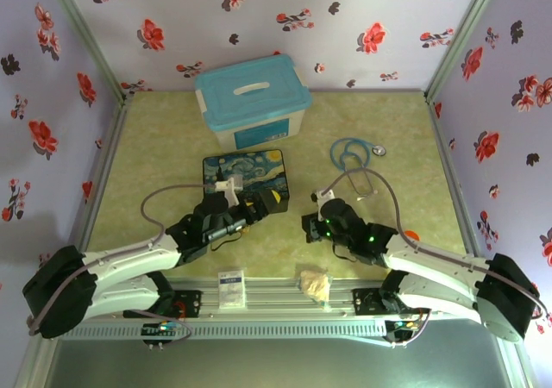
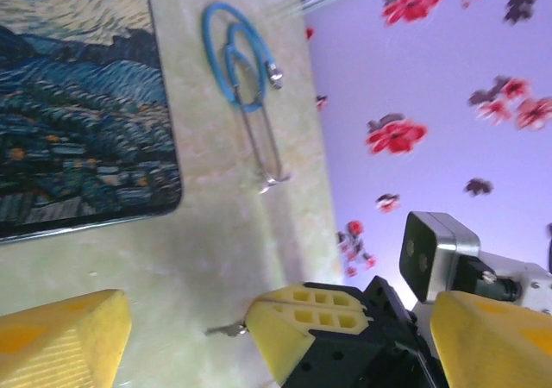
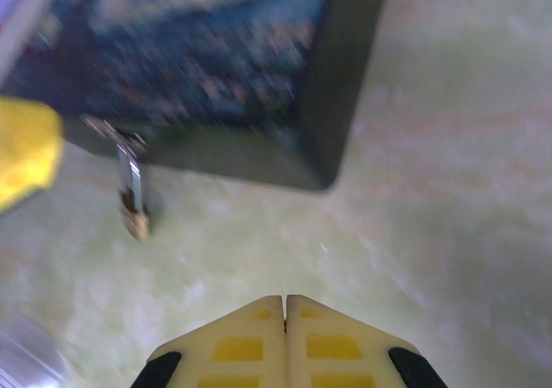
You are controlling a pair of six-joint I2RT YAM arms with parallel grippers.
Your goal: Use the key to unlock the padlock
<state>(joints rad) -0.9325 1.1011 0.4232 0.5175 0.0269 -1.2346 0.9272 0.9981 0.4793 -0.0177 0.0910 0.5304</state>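
Right wrist view: the right claw pinches the key, with the blurred padlock ahead to its left. The left claw is spread wide.

Soft, even light from above fills the overhead view. The pale green marbled bench is bright, and the clear plastic tub with a teal lid throws only a faint shadow. Fine detail there is slightly soft. In the left wrist view the flowered lilac wall is smeared, the left hand's yellow fingers are out of focus near the lens, and the thin dark-grey key is a small smudge. The right wrist view is heavily blurred: the dark starry-night painted box and the small brass padlock streak, while the right hand looks crisp.
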